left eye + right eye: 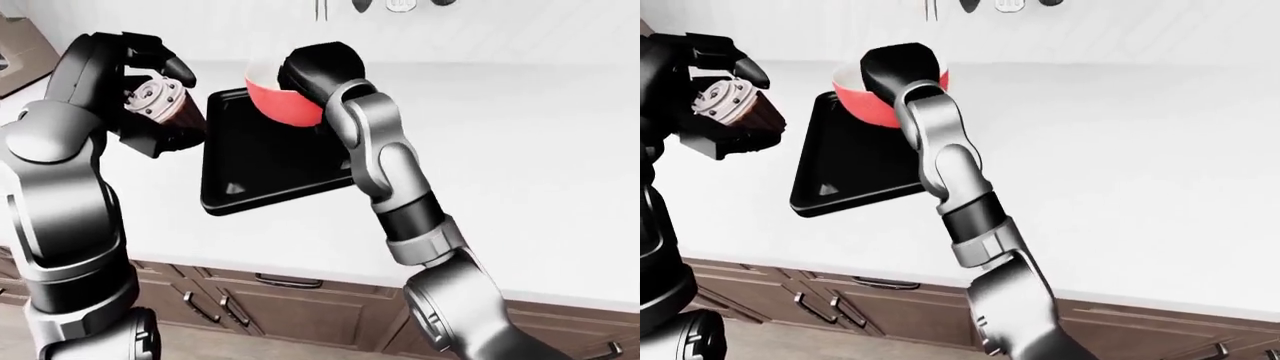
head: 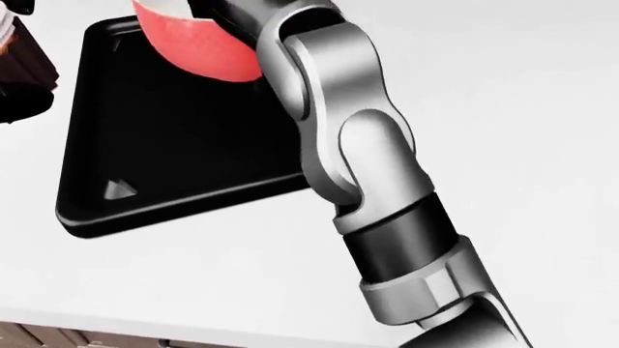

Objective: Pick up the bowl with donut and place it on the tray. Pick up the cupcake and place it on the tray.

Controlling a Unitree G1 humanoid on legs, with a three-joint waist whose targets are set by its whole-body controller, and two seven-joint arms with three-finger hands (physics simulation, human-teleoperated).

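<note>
i have the right hand [image 1: 318, 69] clamped on the rim of the red bowl [image 1: 282, 102], carrying it in the air over the top end of the black tray [image 1: 262, 161] in the left-eye view; i can't see the donut from these angles. my left hand [image 1: 150, 88] has its fingers wrapped round the cupcake [image 1: 163, 106], lifted just beside the tray's left edge, and the tray sits flat on the white counter [image 1: 520, 150] above the brown drawers [image 1: 280, 304]
</note>
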